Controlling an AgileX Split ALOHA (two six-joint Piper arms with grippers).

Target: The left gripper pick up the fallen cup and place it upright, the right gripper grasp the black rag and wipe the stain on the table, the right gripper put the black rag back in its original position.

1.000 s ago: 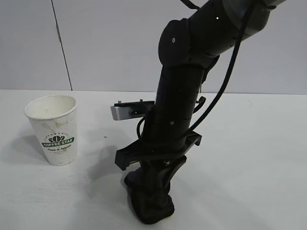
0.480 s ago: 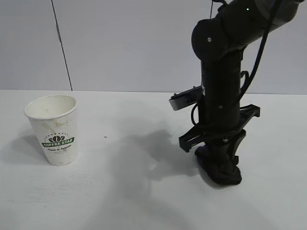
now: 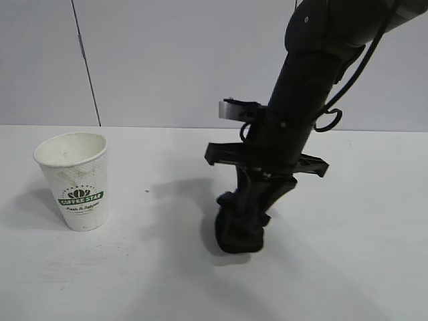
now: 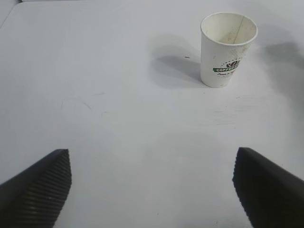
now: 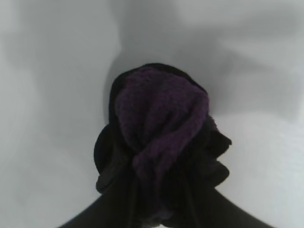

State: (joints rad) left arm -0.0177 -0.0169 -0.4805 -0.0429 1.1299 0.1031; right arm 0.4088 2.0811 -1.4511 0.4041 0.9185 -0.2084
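Cup stands upright, nothing visible inside except faint brown marks.

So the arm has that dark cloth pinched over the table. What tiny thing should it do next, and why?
Probably carry the black rag on to its resting spot and let go. The right gripper is shut on it, the cup already stands upright, and no stain shows on the table, so wiping looks done.

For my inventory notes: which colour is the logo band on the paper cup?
Green, with white lettering, on the white cup; the exterior view shows it best.
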